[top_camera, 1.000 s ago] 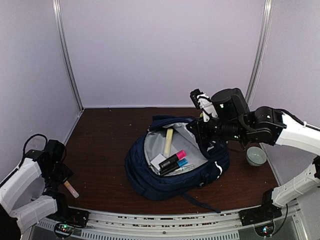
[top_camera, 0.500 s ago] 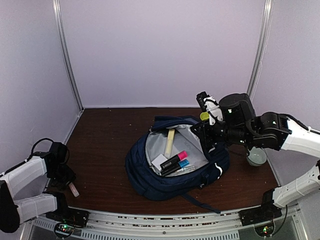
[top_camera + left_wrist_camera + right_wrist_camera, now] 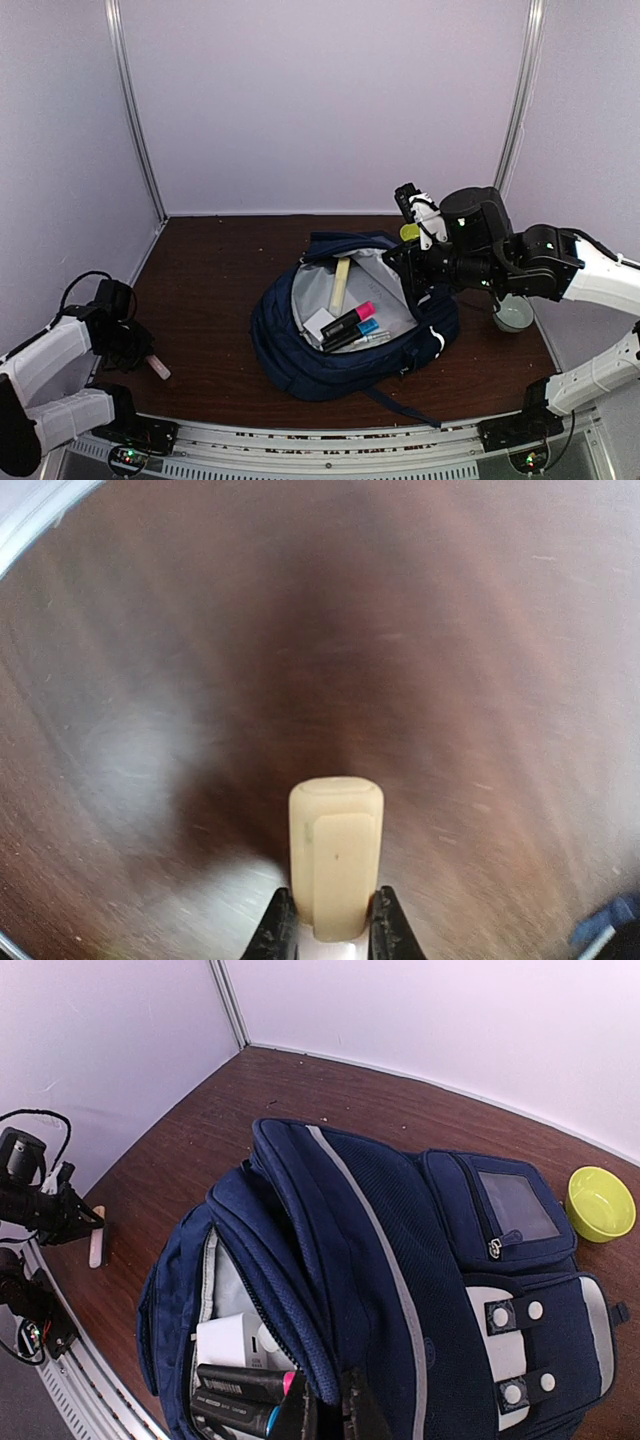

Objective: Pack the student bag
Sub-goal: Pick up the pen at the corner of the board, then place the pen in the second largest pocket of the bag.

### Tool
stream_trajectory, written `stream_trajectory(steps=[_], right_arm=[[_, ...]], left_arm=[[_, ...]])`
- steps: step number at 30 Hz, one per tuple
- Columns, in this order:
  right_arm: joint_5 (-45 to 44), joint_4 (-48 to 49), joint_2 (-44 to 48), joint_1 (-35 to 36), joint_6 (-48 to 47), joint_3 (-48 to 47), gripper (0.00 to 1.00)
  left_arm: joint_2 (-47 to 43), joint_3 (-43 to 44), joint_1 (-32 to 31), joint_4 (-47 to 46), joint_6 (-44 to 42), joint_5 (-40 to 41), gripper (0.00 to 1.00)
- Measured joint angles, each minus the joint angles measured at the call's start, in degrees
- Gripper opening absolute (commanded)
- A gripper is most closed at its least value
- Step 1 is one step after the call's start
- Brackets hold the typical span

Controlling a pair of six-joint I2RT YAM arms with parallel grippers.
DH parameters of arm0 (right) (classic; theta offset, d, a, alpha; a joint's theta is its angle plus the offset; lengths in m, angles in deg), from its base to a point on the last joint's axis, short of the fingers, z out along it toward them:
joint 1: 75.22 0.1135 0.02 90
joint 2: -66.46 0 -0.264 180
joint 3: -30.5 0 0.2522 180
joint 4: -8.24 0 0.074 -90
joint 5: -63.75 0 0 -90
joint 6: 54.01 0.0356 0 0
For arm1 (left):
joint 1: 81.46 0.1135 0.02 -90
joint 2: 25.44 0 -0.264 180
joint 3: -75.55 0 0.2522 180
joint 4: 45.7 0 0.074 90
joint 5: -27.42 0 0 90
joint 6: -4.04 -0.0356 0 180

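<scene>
Right wrist view: right end effector [image 3: 328, 1412] pinches the rim of the navy-blue fabric backpack [image 3: 400, 1260], probably limp and light; left end effector [image 3: 332, 928] grips a cream bar [image 3: 335, 840].

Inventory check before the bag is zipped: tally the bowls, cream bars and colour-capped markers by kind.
Bowls: 2 (yellow-green bowl, grey bowl)
Cream bars: 2 (bagged cream bar inside the student bag, held cream bar in the left claw)
Colour-capped markers: 2 (pink-capped marker, blue-capped marker)
Total: 6
</scene>
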Motion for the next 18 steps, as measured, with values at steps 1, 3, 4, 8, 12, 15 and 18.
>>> stream_trajectory(steps=[1, 3, 4, 8, 12, 15, 18], right_arm=[[0.0, 0.0, 0.0, 0.0, 0.0, 0.0, 0.00], [0.0, -0.1, 0.0, 0.0, 0.0, -0.1, 0.00], [0.0, -0.2, -0.1, 0.0, 0.0, -0.2, 0.00], [0.0, -0.7, -1.4, -0.1, 0.0, -1.5, 0.00], [-0.1, -1.7, -3.3, -0.1, -0.1, -3.5, 0.00], [-0.5, -3.1, -4.8, -0.1, -0.3, -5.5, 0.00], [-1.2, -5.3, -6.6, -0.2, -1.2, -8.5, 0.00]], left_arm=[[-1.4, 0.3, -0.9, 0.1, 0.0, -0.4, 0.00], [-3.6, 1.9, -4.3, 0.7, 0.4, -0.4, 0.00], [-4.3, 3.2, -6.7, 1.1, 0.7, -0.1, 0.00], [-5.3, 10.1, -18.3, 1.0, 3.0, 2.1, 0.00], [-2.3, 16.3, -30.8, -1.0, 4.2, 4.9, 0.00], [3.8, 22.3, -40.2, -2.1, 4.2, 7.2, 0.00], [11.6, 28.1, -49.4, -4.9, 4.1, 8.8, 0.00]])
